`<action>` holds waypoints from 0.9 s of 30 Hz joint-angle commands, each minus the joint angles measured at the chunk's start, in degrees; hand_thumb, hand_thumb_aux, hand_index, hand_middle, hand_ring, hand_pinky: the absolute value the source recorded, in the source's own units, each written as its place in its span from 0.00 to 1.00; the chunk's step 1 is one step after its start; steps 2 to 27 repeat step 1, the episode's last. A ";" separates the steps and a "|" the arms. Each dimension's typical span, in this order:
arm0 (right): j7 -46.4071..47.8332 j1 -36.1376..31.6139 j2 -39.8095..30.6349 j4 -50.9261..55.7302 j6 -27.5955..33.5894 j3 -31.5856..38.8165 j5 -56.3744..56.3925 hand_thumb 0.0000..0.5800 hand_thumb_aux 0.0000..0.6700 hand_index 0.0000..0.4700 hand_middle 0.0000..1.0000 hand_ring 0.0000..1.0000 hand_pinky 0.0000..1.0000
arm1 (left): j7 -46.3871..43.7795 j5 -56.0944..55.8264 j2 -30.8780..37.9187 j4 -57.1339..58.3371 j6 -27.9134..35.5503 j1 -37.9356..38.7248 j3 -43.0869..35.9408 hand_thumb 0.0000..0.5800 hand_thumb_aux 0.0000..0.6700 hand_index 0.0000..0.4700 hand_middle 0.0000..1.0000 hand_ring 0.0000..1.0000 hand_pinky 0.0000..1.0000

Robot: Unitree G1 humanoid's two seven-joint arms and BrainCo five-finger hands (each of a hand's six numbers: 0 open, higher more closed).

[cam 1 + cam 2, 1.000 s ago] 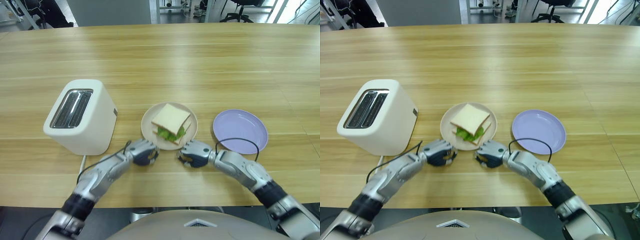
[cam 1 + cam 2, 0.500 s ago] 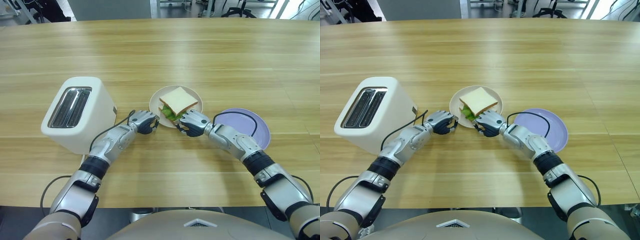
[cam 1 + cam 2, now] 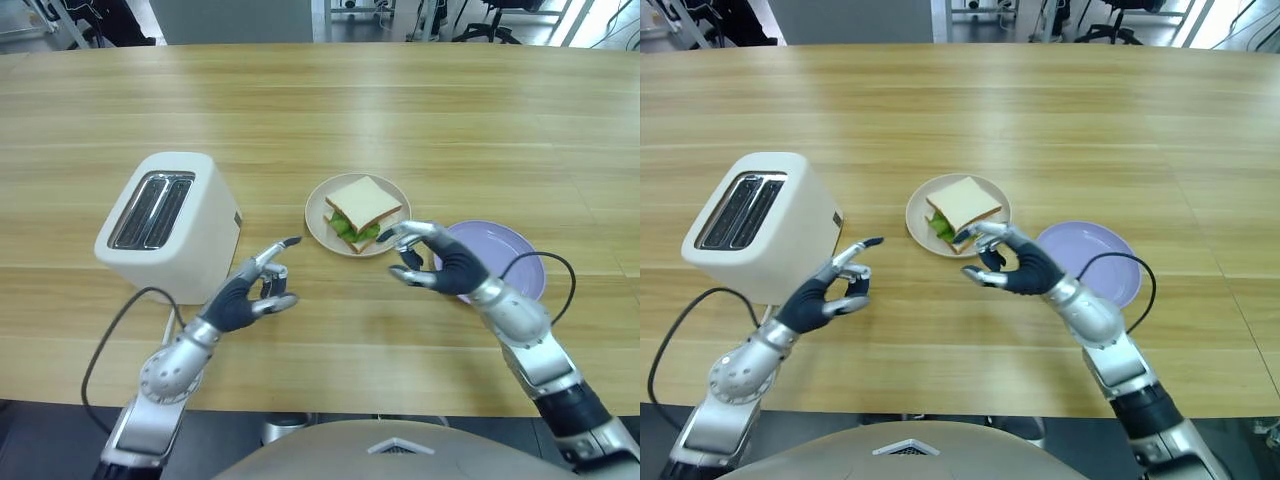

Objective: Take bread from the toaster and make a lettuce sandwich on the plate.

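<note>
A sandwich of two white bread slices with green lettuce between them lies on a beige plate at mid table. A cream toaster with two dark slots stands to the plate's left. My left hand hovers in front of the toaster's right corner, open, holding nothing. My right hand is just right of the beige plate and near its front edge, open with fingers spread, apart from the sandwich.
A lilac plate lies right of the beige one, partly behind my right hand. A white cable trails from the toaster toward the table's front edge. Chairs stand beyond the far table edge.
Both hands have drawn back from the beige plate's edges and their fingers have gone from curled to open. The plate with the sandwich sits farther from the front edge than a second ago.
</note>
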 commanded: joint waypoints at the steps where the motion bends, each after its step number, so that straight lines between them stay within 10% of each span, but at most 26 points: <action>1: 7.01 5.10 1.20 -2.25 1.38 -3.68 13.01 0.00 0.00 0.00 0.00 0.00 0.00 | -2.13 -10.67 -5.00 -1.09 -6.04 2.78 -0.04 0.00 0.00 0.00 0.00 0.00 0.00; 27: 7.01 5.10 1.20 -2.25 1.38 -3.68 13.01 0.00 0.00 0.00 0.00 0.00 0.00 | -2.13 -10.67 -5.00 -1.09 -6.04 2.78 -0.04 0.00 0.00 0.00 0.00 0.00 0.00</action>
